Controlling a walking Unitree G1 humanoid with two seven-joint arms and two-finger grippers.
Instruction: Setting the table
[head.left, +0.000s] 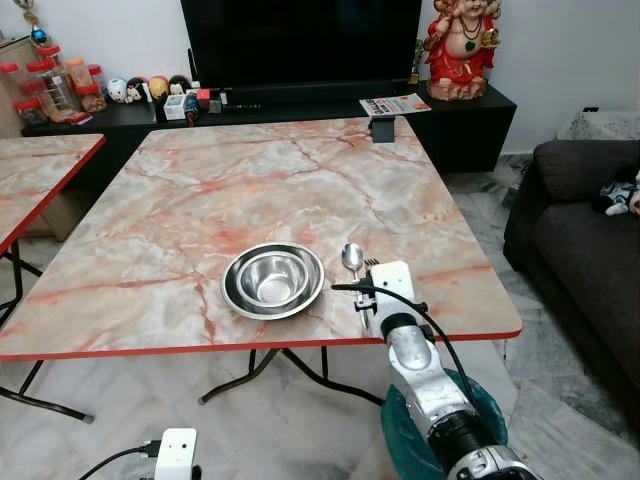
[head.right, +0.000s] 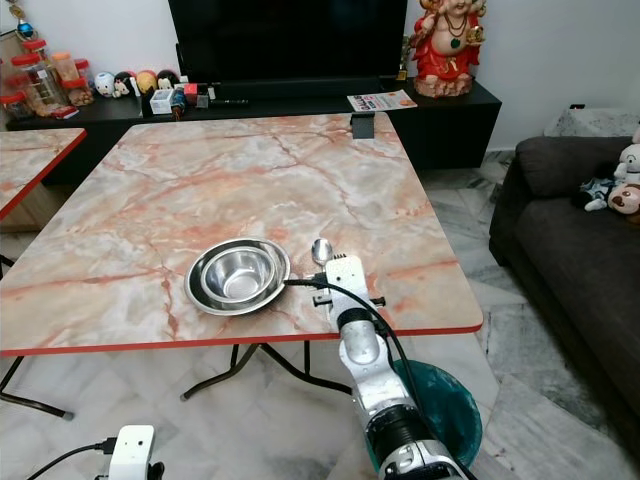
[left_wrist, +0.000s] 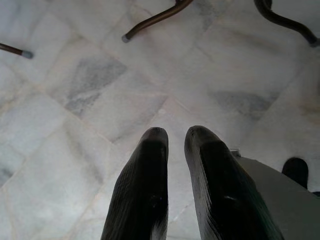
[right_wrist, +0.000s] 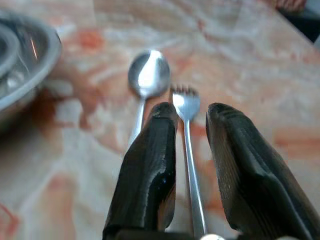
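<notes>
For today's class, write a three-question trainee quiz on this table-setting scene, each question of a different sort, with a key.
1. True or false: the spoon lies between the steel bowl and the fork.
2. Multiple choice: the right gripper is over A) the floor, B) the marble table, C) the sofa.
3. Fill in: the left gripper points down at the tiled ___.

Key
1. True: bowl, spoon, fork, side by side.
2. B: its fingers are open, one on each side of the fork's handle.
3. Floor: that arm is low beside the table.
</notes>
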